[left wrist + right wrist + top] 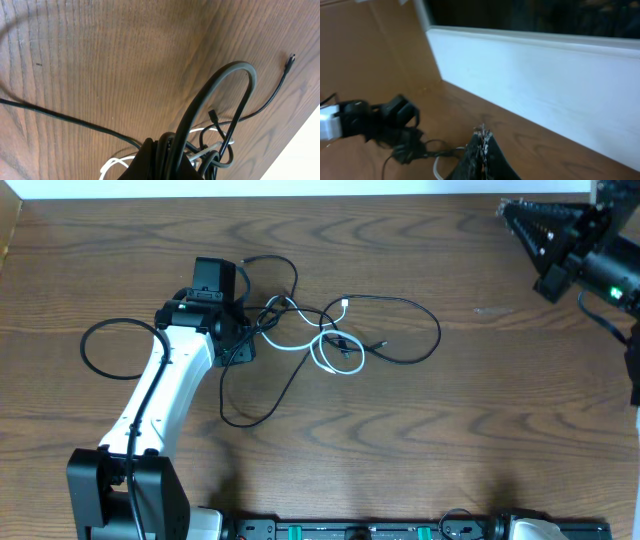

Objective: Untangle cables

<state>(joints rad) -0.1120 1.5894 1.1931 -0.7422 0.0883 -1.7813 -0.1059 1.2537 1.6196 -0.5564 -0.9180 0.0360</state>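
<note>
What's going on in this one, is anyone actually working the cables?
The left gripper is closed on the cable tangle on the table, pinching a bunch of black strands, with the white cable looping through beside it. Nothing looks separated yet; the loops lie crossed over each other. The right gripper is shut and empty at the far right corner, away from the cables.

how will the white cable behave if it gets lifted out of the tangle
Probably floppy: the white cable lies in loose curls, so it should sag. Likely light, being thin. It overlaps the black cables, so it may drag them along.
</note>
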